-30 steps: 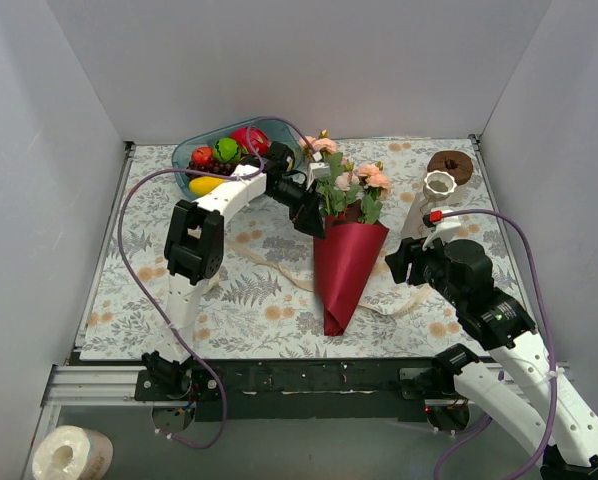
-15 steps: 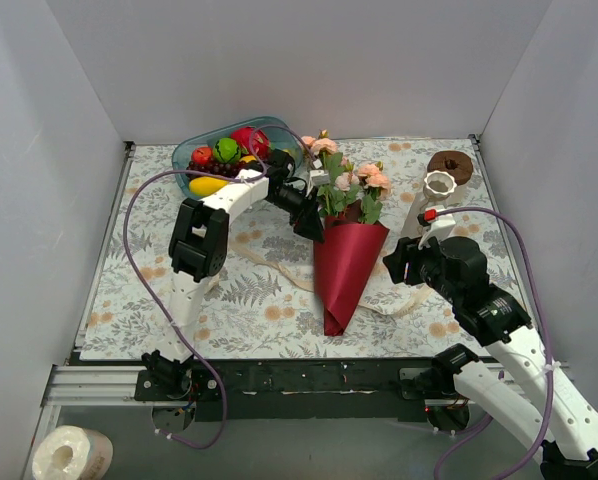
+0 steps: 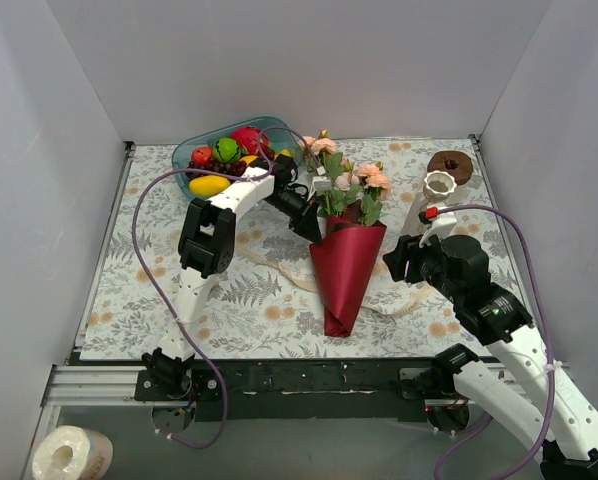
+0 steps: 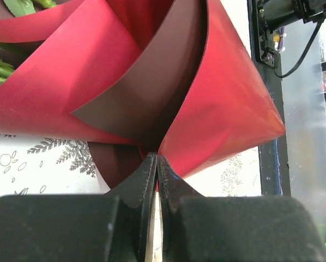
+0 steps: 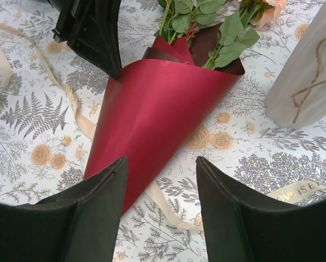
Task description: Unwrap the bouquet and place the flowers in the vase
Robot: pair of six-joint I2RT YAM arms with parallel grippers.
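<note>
The bouquet (image 3: 345,262) is seen at the centre of the top view, with its flowers (image 3: 364,180) toward the upper edge. The rim of its maroon paper cone (image 4: 217,109) is pinched between the closed fingers of the left gripper (image 4: 156,164). The right gripper (image 5: 160,164) is held empty, with its fingers apart, near the cone's lower part. The white vase (image 3: 439,184) is placed right of the blooms.
</note>
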